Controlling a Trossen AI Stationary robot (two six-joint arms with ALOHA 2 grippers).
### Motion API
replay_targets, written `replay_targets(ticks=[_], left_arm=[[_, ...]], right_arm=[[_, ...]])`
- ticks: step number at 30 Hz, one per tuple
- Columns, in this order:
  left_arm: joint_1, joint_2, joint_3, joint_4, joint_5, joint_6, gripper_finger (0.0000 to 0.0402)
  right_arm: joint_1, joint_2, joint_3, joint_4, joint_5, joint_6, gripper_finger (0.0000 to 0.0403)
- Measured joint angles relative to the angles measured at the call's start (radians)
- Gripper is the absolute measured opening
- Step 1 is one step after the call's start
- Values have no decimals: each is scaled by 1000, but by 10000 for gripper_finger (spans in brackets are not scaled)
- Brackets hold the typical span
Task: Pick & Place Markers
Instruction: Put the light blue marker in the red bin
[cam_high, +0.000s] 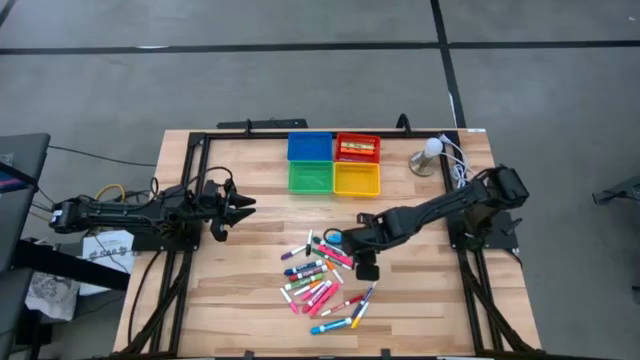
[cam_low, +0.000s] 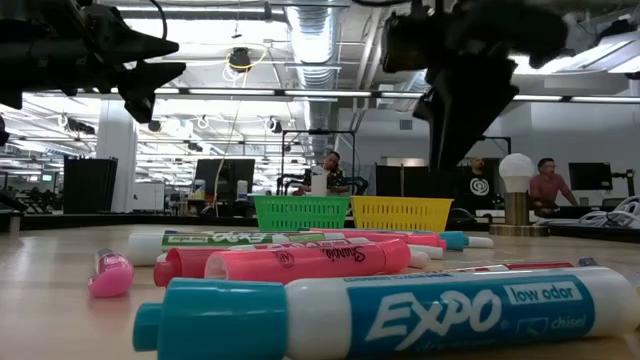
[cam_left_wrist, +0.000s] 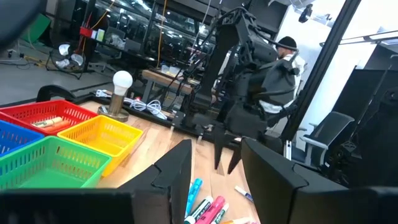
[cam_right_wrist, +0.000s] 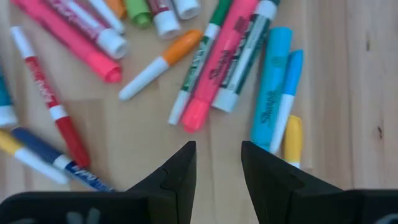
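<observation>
Right tool (cam_high: 367, 268) hovers over the markers (cam_high: 322, 281) scattered mid-tabletop (cam_high: 240, 300), jaws partly open, empty. Pick one stray pen (orange one looks clearest), straddle its barrel crosswise, descend straight. Left tool (cam_high: 240, 206) waits, partly open, empty.

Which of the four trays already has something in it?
The red tray, at the back right of the block of four. It holds orange-looking items; the blue, green and yellow trays look empty.
</observation>
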Motion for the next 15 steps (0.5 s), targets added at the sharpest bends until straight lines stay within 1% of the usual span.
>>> replay_targets(ticks=[8,10,15], left_arm=[[0,0,0,0,0,0,141],[0,0,0,0,0,0,141],[0,0,0,0,0,0,141]], right_arm=[[-42,2,0,14,-1,-2,118],[-43,2,0,25,-1,-22,118],[-40,2,-33,118,-1,-71,118]])
